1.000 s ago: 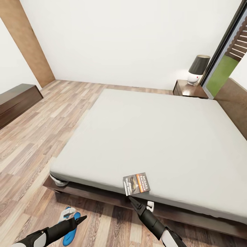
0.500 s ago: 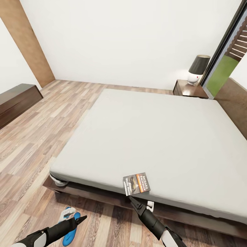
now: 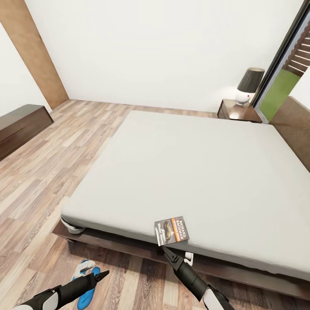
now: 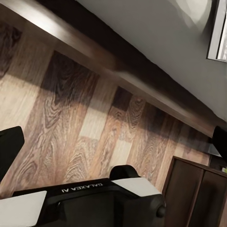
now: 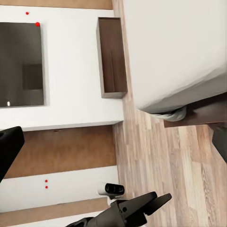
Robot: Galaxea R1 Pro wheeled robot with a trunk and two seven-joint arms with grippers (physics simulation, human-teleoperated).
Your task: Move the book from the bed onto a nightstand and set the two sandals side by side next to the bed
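Your right gripper (image 3: 165, 250) sits just below the book (image 3: 171, 230) lying flat at the bed's (image 3: 193, 172) near edge, lower centre of the frame, long axis running sideways; its jaws are parted.

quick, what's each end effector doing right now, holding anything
Left end effector: open, holds nothing, above the floor near the sandals.
Right end effector: open, empty, just below the book.
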